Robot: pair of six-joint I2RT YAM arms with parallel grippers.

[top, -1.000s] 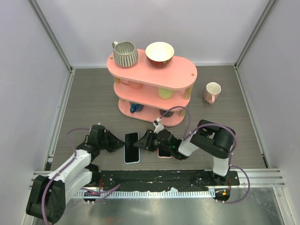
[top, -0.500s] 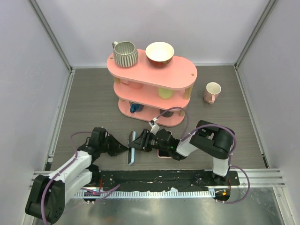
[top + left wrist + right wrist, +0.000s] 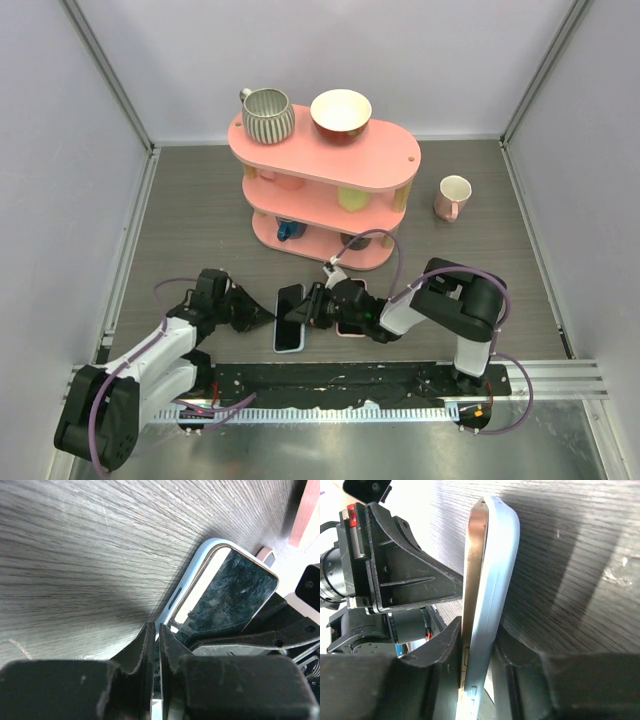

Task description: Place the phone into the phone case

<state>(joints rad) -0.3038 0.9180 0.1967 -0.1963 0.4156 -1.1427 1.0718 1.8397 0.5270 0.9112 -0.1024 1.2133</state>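
Note:
The phone (image 3: 289, 308), dark-screened with a gold edge, sits in a light blue phone case (image 3: 288, 346) and is tipped up off the table between both arms. My left gripper (image 3: 267, 316) comes in from the left. In the left wrist view its jaws (image 3: 159, 629) are pinched on the case's rim (image 3: 192, 577), with the phone screen (image 3: 235, 587) beyond them. My right gripper (image 3: 311, 309) comes in from the right. In the right wrist view it (image 3: 479, 630) is shut across the phone's gold edge (image 3: 472, 570) and the case's back (image 3: 497, 560).
A pink three-tier shelf (image 3: 392, 152) stands behind, carrying a striped mug (image 3: 267, 114) and a bowl (image 3: 341, 112). A pink mug (image 3: 453, 196) stands at the right. A flat pink object (image 3: 350, 328) lies under my right arm. A metal rail (image 3: 560, 375) runs along the near edge.
The phone in its case lay flat a second ago, then stood on edge, and now leans tilted. My right jaws have closed in on it. My left gripper has followed it rightward.

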